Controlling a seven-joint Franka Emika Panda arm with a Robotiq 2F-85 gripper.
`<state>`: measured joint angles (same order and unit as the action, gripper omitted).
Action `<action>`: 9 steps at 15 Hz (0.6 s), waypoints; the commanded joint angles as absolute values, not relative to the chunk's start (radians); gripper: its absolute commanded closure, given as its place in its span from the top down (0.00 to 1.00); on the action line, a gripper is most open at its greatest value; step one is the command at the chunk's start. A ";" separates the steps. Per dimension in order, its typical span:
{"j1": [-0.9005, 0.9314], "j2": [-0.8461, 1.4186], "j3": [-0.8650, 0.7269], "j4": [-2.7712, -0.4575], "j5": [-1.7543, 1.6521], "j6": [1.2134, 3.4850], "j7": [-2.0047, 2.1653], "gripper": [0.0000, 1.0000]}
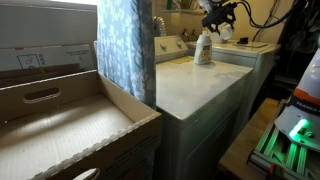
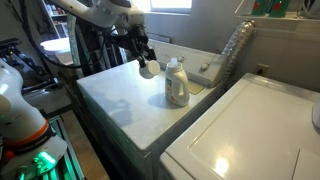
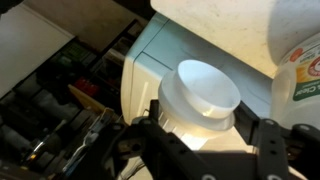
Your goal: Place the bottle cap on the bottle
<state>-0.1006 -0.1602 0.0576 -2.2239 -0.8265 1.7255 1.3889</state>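
The white bottle (image 2: 177, 84) with a yellowish-green label stands upright on the white washer top (image 2: 120, 100); it also shows in an exterior view (image 1: 203, 48) and at the right edge of the wrist view (image 3: 300, 75). My gripper (image 2: 147, 62) is shut on the white round bottle cap (image 3: 205, 92), holding it by its sides with its hollow side facing the camera. In both exterior views the cap (image 2: 149, 70) (image 1: 225, 32) hangs in the air beside the bottle, at about neck height, apart from it.
A second white appliance (image 2: 250, 130) stands beside the washer. A large cardboard box (image 1: 60, 130) and a blue patterned curtain (image 1: 125, 45) fill the near side in an exterior view. A ribbed silver foil vent hose leans behind the washer.
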 commanded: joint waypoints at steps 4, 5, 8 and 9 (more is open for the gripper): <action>-0.020 -0.035 0.096 -2.141 -1.079 1.474 1.602 0.48; -0.010 -0.010 0.095 -2.126 -1.122 1.448 1.632 0.48; 0.023 0.075 0.095 -2.079 -1.251 1.364 1.710 0.48; 0.034 0.106 0.095 -2.060 -1.291 1.330 1.729 0.48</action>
<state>0.0010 0.0113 0.0998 -2.1191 -1.1887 1.4211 1.6576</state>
